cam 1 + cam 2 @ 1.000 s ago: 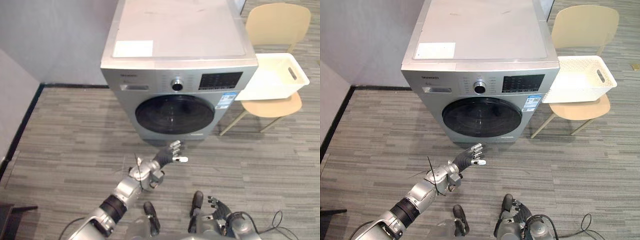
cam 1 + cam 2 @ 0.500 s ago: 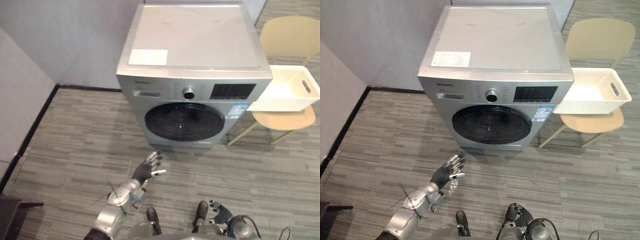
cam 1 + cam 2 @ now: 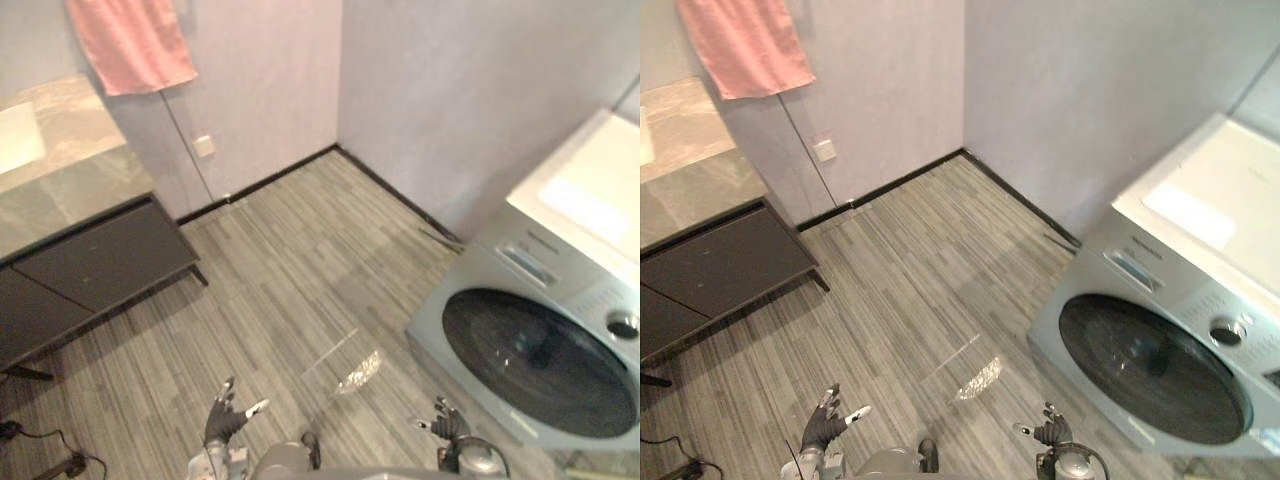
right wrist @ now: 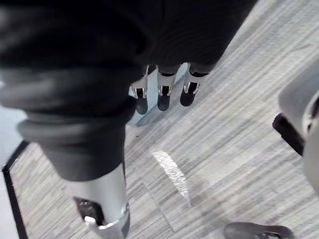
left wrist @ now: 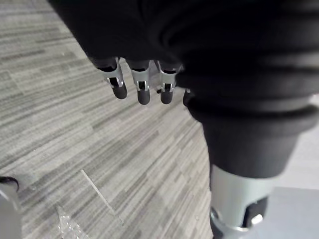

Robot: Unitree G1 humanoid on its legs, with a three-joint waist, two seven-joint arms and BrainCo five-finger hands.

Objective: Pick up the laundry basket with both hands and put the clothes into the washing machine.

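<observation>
Now the head camera has swung to the floor left of the washing machine, whose door is shut. Left hand and right hand hang low, fingers spread, empty. The laundry basket, last on the chair right of the machine, is unfetched; turning back seems needed.

Probably a laundry room — washing machine, towel.
</observation>
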